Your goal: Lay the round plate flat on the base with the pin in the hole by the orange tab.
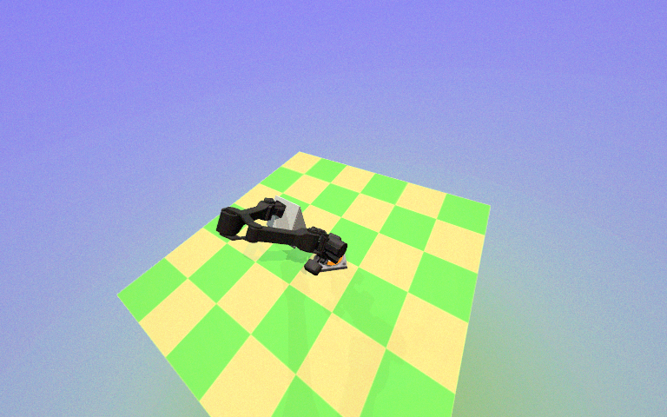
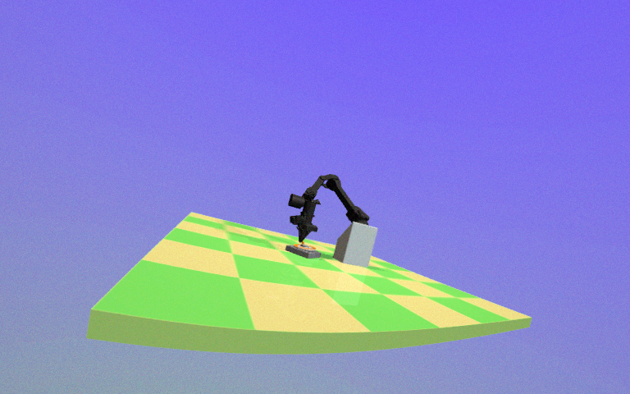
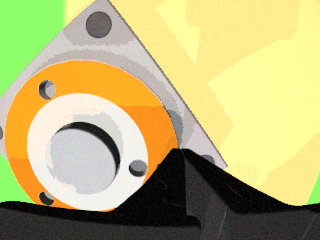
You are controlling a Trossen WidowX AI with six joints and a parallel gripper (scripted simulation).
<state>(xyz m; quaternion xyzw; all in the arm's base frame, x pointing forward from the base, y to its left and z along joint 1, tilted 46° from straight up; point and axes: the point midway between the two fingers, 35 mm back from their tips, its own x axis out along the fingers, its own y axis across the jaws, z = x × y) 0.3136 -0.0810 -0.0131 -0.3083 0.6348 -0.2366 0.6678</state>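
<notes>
gripper [image 3: 179, 155] is pressed together with nothing between the fingers, its tip at the lower-right rim of the orange plate [image 3: 120, 87]; can't tell from the wrist view whether it touches the rim. plate sits on the grey square base [image 3: 143, 60] around the pale central post [image 3: 83, 156], with small holes visible at upper left [image 3: 47, 88], bottom left and lower right [image 3: 138, 168] of the ring. in the exterior view the arm [image 2: 341, 192] arches from its grey block [image 2: 356, 244] down to the base on the checkered tabletop [image 2: 278, 301].
</notes>
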